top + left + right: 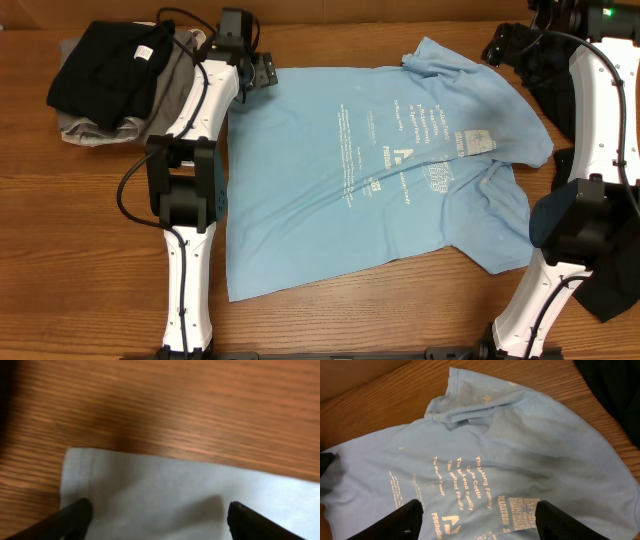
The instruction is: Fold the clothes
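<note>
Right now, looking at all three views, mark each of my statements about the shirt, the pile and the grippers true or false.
1. The light blue T-shirt lies spread out, print up. True.
2. The left gripper is shut on the shirt's corner. False: it is open at the corner.
3. A black garment lies on a grey garment. True.
4. The right gripper grips a sleeve. False: it is open above the shirt, holding nothing.

1 wooden table (70, 250) fills the overhead view, mid-brown, its dark grain running from left to right. Close up in the left wrist view, the grain shows as fine streaks. In the right wrist view a paler brown strip (350, 375) crosses the upper left corner; what it is cannot be told.
</note>
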Controlling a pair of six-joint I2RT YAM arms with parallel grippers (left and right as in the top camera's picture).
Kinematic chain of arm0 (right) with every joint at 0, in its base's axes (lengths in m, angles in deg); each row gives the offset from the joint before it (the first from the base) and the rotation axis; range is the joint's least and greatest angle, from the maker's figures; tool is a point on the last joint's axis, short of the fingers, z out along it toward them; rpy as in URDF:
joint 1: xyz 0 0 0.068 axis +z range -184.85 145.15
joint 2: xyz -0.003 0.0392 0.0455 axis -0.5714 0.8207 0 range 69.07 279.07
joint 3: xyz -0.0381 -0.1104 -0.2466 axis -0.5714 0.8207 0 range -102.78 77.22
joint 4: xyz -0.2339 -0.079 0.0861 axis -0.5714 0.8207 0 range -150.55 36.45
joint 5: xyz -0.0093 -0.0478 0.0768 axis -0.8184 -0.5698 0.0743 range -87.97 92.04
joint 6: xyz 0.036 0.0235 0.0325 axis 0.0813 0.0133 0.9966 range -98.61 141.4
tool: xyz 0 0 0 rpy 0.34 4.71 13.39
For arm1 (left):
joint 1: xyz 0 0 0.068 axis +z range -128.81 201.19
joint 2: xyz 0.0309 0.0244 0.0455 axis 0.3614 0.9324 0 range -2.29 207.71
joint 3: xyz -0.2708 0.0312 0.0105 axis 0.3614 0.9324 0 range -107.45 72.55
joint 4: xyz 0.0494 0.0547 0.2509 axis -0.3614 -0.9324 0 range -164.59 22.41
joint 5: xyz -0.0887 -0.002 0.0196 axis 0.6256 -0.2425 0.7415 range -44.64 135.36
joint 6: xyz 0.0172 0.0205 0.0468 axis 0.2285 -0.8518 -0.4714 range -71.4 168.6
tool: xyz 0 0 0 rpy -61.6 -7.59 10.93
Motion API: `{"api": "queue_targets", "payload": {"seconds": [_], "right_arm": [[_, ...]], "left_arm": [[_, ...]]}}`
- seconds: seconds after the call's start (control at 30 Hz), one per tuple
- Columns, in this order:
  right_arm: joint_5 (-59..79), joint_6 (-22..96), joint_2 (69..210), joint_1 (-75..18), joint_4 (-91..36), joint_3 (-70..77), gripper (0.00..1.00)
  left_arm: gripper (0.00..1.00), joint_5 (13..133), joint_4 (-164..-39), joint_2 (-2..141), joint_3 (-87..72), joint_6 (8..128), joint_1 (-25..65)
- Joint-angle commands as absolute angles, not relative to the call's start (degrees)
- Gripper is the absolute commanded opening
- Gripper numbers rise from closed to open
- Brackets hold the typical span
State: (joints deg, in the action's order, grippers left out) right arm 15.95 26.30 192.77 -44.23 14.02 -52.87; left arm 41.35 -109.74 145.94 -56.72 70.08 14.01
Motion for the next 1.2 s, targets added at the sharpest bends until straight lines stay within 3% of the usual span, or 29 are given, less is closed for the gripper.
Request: {"api": "queue_targets", "payload": {"seconds": [0.0,0.47,0.8,1.17], "right_arm": [[15.3,26.1,191.3,-44.4,13.8,-54.1,0.75],[15.3,26.1,191.6,-43.5,11.6,-53.9,0.72],[15.3,26.1,191.8,-43.5,10.5,-53.2,0.72],[15.3,25.9,192.6,-43.5,10.2,-53.2,0.72]], "left_arm": [[0.89,40.3,-109.9,148.4,-58.0,71.1,15.0],[0.87,41.0,-109.9,148.8,-59.5,66.7,17.7],[0.95,40.5,-117.2,148.8,-68.4,64.0,17.5],[0.89,35.6,-118.0,149.5,-65.8,64.0,18.2]]}}
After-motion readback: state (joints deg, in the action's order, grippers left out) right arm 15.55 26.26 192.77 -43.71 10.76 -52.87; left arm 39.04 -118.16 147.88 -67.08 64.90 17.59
